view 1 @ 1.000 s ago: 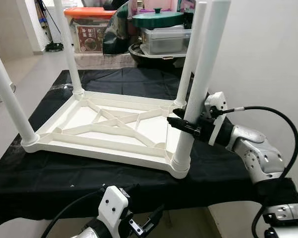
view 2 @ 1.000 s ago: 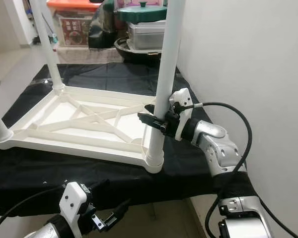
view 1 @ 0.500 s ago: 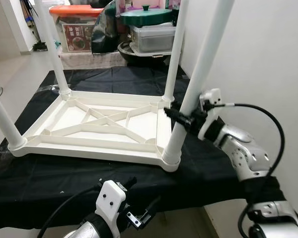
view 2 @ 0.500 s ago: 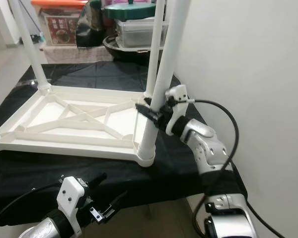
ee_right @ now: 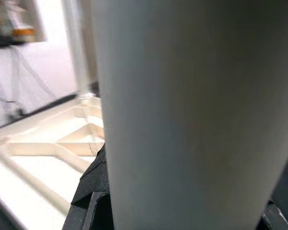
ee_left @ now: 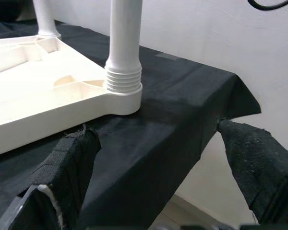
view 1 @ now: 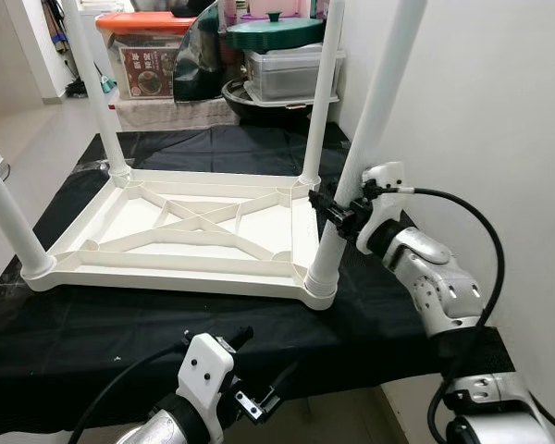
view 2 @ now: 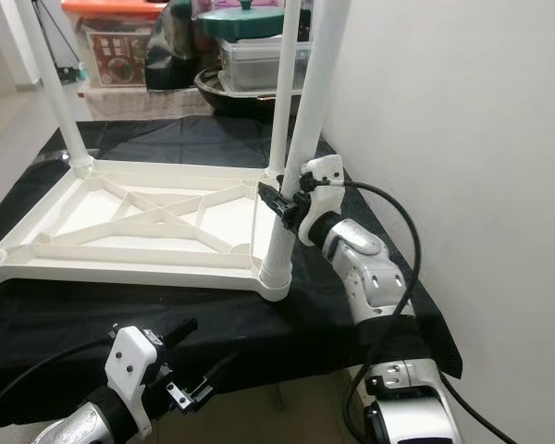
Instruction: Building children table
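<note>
A white children's table (view 1: 176,231) lies upside down on a black cloth (view 1: 120,324), its legs pointing up. My right gripper (view 1: 338,215) is shut on the near right leg (view 1: 370,129), a little above the threaded socket (ee_left: 123,79) at its foot. In the right wrist view that leg (ee_right: 192,115) stands close in front, with one black finger (ee_right: 93,187) beside it. My left gripper (ee_left: 158,167) hangs open and holds nothing, near the cloth's front edge. It is in front of that same corner.
A white wall (view 1: 499,111) runs close along the right side of the cloth. Behind the table stand an orange-lidded box (view 1: 153,23), a green pot lid (view 1: 276,32) and a clear container (view 1: 291,74). Bare floor (view 1: 28,120) lies to the left.
The head view has shifted and shows the table a little further left. My right gripper stays shut on the same leg, and the left gripper has barely moved.
</note>
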Tool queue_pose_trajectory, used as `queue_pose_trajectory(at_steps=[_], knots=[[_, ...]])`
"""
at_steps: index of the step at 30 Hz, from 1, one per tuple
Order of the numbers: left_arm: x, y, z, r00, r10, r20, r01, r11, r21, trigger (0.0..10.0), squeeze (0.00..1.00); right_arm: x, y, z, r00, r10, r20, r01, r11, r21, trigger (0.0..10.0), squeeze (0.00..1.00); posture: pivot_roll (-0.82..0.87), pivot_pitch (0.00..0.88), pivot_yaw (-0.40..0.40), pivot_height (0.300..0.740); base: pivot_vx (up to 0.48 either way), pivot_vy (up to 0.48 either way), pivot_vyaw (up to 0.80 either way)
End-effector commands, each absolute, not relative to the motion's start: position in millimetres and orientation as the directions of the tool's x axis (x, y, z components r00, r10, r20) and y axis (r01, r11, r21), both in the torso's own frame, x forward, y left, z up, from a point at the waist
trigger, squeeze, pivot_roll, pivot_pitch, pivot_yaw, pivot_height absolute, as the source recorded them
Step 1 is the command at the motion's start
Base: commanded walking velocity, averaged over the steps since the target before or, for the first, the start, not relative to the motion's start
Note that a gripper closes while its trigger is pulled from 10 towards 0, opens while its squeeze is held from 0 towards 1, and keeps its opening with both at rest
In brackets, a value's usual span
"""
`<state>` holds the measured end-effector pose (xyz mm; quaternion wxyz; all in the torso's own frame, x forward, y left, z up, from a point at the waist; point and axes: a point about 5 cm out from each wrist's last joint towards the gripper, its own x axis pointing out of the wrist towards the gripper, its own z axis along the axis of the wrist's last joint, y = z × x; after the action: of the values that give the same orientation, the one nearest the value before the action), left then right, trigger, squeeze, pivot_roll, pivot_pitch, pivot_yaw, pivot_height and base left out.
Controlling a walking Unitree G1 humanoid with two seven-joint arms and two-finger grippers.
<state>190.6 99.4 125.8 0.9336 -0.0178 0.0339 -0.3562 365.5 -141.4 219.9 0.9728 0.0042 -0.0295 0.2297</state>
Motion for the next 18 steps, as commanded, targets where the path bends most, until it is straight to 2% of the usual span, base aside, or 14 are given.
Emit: queue_pose_trajectory(at_steps=[1,3,4,5,7,9,10,13,14,15,16,18], knots=[[192,101,122,0.754,-0.654,-0.063,0.652,0.757,-0.047,10.0,0.00,366,-151,190,0.928,0.364,-0.076,-0.367,0.930,-0.024,10.0,0.00,0.05,0.050,-0.026,0.740,0.000,0.000,0.00],[192,101,122,0.754,-0.654,-0.063,0.652,0.757,-0.047,10.0,0.00,366,-151,190,0.929,0.362,-0.076,-0.365,0.931,-0.024,10.0,0.00,0.05,0.050,-0.026,0.740,0.000,0.000,0.00],[193,101,122,0.755,-0.652,-0.062,0.651,0.758,-0.045,10.0,0.00,366,-150,189,0.953,0.291,-0.087,-0.291,0.957,0.015,10.0,0.00,0.04,0.054,-0.023,0.740,0.000,0.000,0.00],[193,101,122,0.755,-0.652,-0.062,0.651,0.758,-0.045,10.0,0.00,366,-150,189,0.953,0.291,-0.087,-0.291,0.957,0.015,10.0,0.00,0.04,0.054,-0.023,0.740,0.000,0.000,0.00],[195,101,123,0.755,-0.653,-0.060,0.652,0.757,-0.038,10.0,0.00,363,-153,184,0.989,0.084,-0.123,-0.079,0.996,0.047,10.0,0.00,0.04,0.056,-0.019,0.740,0.000,0.000,0.00],[195,101,123,0.755,-0.653,-0.060,0.652,0.757,-0.038,10.0,0.00,363,-153,184,0.989,0.084,-0.123,-0.079,0.996,0.047,10.0,0.00,0.04,0.056,-0.019,0.740,0.000,0.000,0.00],[196,101,123,0.755,-0.653,-0.058,0.652,0.757,-0.036,10.0,0.00,361,-154,181,0.989,-0.014,-0.145,0.023,0.998,0.056,10.0,0.00,0.04,0.056,-0.017,0.740,0.000,0.000,0.00],[197,101,123,0.755,-0.653,-0.057,0.652,0.757,-0.034,10.0,0.00,360,-153,179,0.984,-0.084,-0.156,0.095,0.993,0.064,10.0,0.00,0.04,0.056,-0.016,0.740,0.000,0.000,0.00],[199,101,123,0.755,-0.653,-0.056,0.652,0.757,-0.032,10.0,0.00,358,-152,178,0.973,-0.170,-0.159,0.183,0.981,0.067,10.0,0.00,0.04,0.054,-0.017,0.740,0.000,0.000,0.00],[200,102,124,0.756,-0.652,-0.053,0.652,0.758,-0.029,10.0,0.00,357,-148,180,0.959,-0.251,-0.132,0.260,0.964,0.057,10.0,0.00,0.04,0.052,-0.018,0.740,0.000,0.000,0.00],[200,102,124,0.756,-0.652,-0.053,0.652,0.758,-0.029,10.0,0.00,357,-148,180,0.959,-0.251,-0.132,0.260,0.964,0.057,10.0,0.00,0.04,0.052,-0.018,0.740,0.000,0.000,0.00],[202,102,125,0.758,-0.650,-0.051,0.650,0.760,-0.023,10.0,0.00,353,-139,184,0.934,-0.346,-0.082,0.349,0.937,0.020,10.0,0.00,0.05,0.051,-0.021,0.740,0.000,0.000,0.00]])
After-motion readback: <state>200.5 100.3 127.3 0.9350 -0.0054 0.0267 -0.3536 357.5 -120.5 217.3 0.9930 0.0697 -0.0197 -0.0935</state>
